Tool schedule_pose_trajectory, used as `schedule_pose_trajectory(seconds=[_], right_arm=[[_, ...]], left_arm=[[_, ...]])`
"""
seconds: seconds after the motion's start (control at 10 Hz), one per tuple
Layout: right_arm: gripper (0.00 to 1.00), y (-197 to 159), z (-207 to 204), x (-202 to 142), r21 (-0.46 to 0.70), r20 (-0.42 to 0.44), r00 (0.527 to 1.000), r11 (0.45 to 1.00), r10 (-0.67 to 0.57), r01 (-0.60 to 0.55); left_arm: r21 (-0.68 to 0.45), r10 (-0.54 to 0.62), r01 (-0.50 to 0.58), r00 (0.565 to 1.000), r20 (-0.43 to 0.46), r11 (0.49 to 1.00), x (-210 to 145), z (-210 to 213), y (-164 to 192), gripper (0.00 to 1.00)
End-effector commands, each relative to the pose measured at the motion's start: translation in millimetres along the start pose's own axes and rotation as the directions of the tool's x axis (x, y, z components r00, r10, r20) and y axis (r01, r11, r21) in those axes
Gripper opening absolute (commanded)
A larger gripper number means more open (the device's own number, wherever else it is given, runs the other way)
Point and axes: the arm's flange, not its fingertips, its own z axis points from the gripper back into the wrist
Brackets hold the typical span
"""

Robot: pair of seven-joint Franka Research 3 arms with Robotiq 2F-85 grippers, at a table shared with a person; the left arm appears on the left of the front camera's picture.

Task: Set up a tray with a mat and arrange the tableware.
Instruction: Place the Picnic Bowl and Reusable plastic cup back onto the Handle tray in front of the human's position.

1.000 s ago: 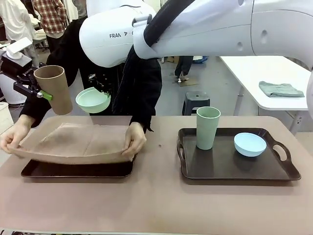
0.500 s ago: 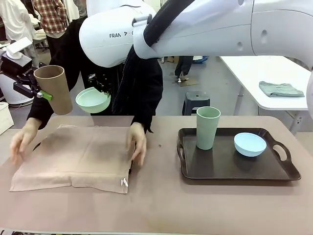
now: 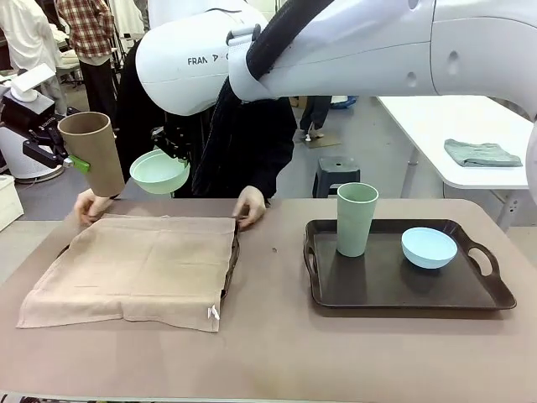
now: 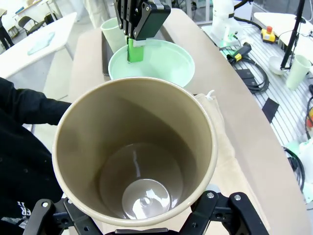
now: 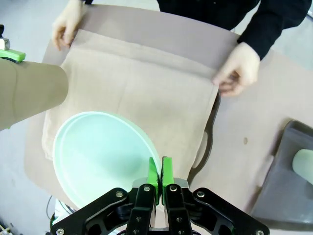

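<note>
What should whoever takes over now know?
Left gripper: holds tall tan matte cup, raised.
Right gripper: shut on the shallow mint green bowl at its rim, raised.
Tan cloth mat covers the left dark tray; person's hands at its far corners.
Pale green tapered cup and light blue bowl stand on the right handled tray.
Left: probably placing all four on the mat.

We log: shallow mint-green bowl (image 5: 98, 156), rim pinched by our right gripper (image 5: 160, 165), above tan cloth mat (image 5: 146, 93); person's hands (image 5: 238, 68) at its far corners.
</note>
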Motion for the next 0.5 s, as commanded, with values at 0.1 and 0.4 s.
schedule_pose_trajectory(seconds=[0.1,0.4], right_arm=[[0.00,4.1,1.3,6.0,0.013,0.006,1.000,1.000,0.001,-0.001],[0.00,4.1,1.3,6.0,0.013,0.006,1.000,1.000,0.001,-0.001]], left_arm=[[0.001,-0.010,0.010,1.000,-0.001,1.000,3.8,1.1,0.0,0.00],[0.001,-0.010,0.010,1.000,-0.001,1.000,3.8,1.1,0.0,0.00]])
